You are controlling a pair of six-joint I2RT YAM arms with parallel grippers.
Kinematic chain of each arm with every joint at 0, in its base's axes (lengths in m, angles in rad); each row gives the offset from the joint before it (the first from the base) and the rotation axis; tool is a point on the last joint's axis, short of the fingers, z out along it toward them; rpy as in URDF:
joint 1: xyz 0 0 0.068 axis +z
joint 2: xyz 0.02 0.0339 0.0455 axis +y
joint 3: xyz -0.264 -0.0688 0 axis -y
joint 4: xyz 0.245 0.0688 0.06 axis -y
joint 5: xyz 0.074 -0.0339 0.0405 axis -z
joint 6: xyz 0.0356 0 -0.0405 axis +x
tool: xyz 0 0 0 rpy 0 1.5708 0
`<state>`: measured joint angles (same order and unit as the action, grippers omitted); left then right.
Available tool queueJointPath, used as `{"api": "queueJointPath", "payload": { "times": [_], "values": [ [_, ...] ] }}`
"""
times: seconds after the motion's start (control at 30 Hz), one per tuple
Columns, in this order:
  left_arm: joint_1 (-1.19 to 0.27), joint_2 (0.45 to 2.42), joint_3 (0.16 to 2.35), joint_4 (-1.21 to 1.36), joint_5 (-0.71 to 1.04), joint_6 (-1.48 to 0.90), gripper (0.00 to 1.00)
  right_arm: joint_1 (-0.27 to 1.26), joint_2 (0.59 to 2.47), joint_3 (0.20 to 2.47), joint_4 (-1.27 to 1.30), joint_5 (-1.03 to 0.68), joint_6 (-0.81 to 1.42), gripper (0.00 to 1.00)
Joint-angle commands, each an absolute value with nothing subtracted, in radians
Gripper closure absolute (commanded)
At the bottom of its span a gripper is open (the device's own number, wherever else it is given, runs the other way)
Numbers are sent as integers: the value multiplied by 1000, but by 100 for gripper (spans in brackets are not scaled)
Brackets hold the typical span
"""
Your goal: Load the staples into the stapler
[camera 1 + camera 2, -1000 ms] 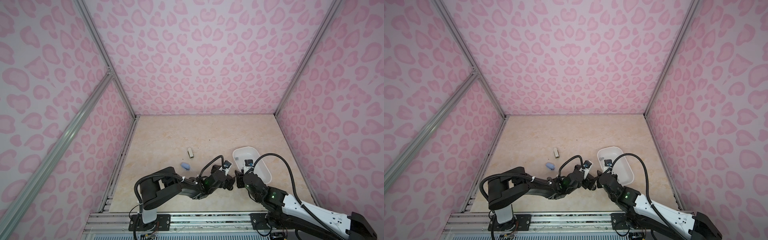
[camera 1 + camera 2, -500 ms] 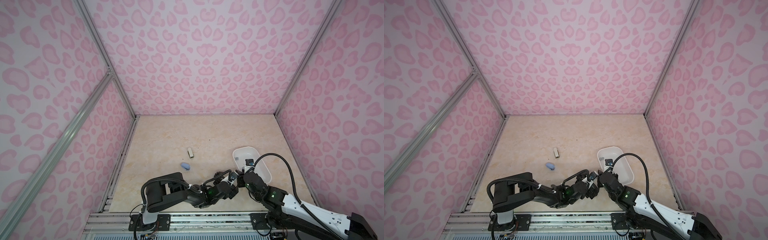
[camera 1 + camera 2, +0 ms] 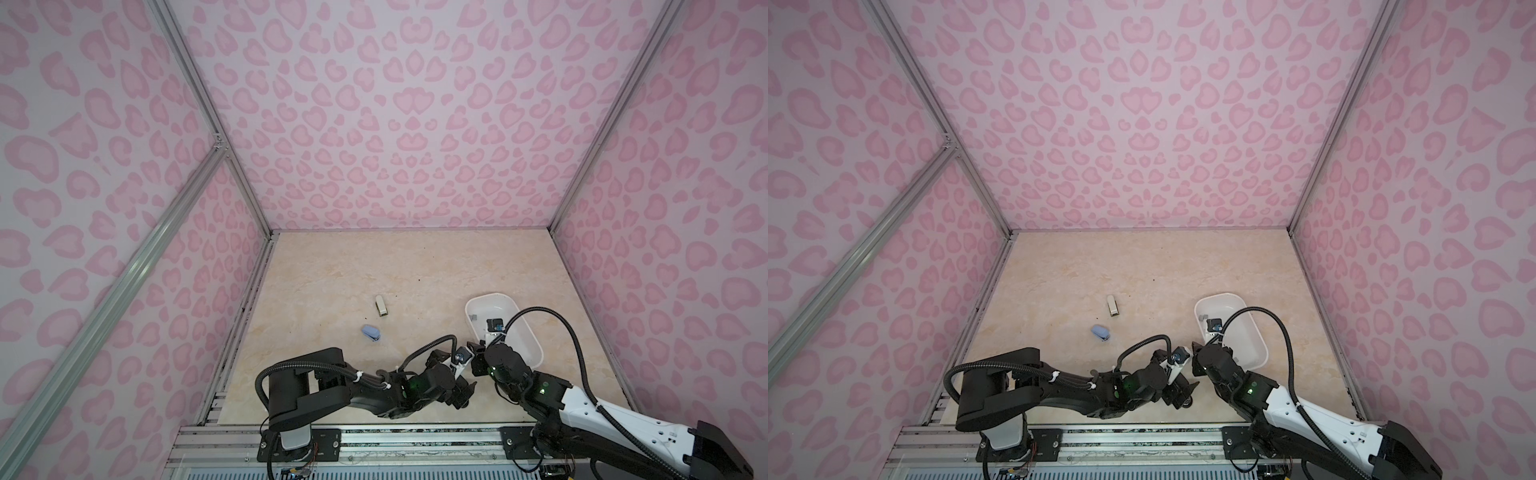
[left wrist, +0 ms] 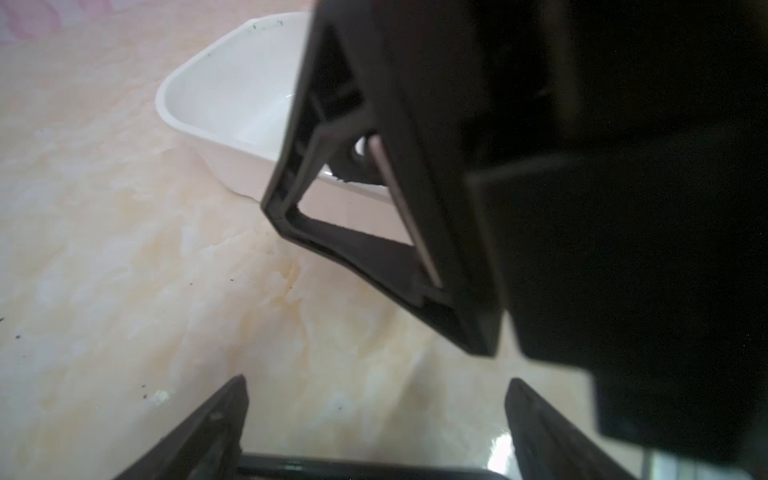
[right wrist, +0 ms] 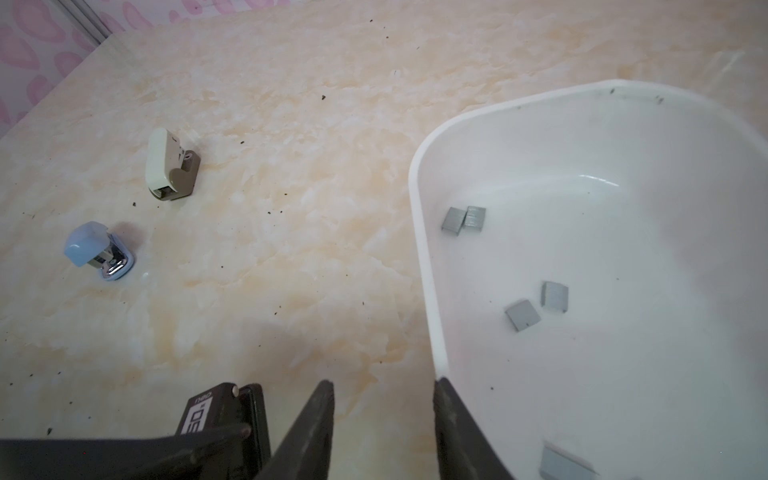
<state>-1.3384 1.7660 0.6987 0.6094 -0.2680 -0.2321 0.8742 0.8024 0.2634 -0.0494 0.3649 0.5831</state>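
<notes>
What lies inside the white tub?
At least five grey staple strips lie loose in the tub. The right gripper covers its near corner, so more may hide there.

Two staplers: cream stapler [image 5: 168, 170], blue stapler [image 5: 97, 251]. Five strips of staples [image 5: 523, 314] visible. One white tub [image 5: 582, 137].

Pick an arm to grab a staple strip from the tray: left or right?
Right, I'd say. The right gripper is at the rim of the white tray, jaws apart and empty, staples ahead in its wrist view. The left gripper is open too, but the right gripper blocks its way to the tray.
</notes>
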Motion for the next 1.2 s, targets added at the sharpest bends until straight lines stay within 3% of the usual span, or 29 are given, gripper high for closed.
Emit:
{"api": "queueJointPath", "payload": {
  "times": [0.0, 0.2, 0.47, 0.63, 0.9, 1.17],
  "values": [
    [-1340, 1758, 682, 494, -107, -341, 4, 873, 804, 255, -23, 353, 588, 59],
    [-1291, 1669, 680, 464, -50, -336, 4, 871, 739, 236, -50, 335, 611, 60],
    [-1198, 1746, 672, 456, -198, -294, 4, 873, 590, 189, -110, 267, 626, 65],
    [-1115, 1745, 714, 443, -157, -240, 4, 908, 651, 172, 22, 154, 592, 65],
    [-1022, 1734, 734, 420, -141, -202, 4, 1032, 734, 96, 266, 160, 592, 67],
    [-1021, 1733, 733, 418, -100, -214, 4, 1064, 1041, 123, 453, 196, 563, 70]
  ]
}}
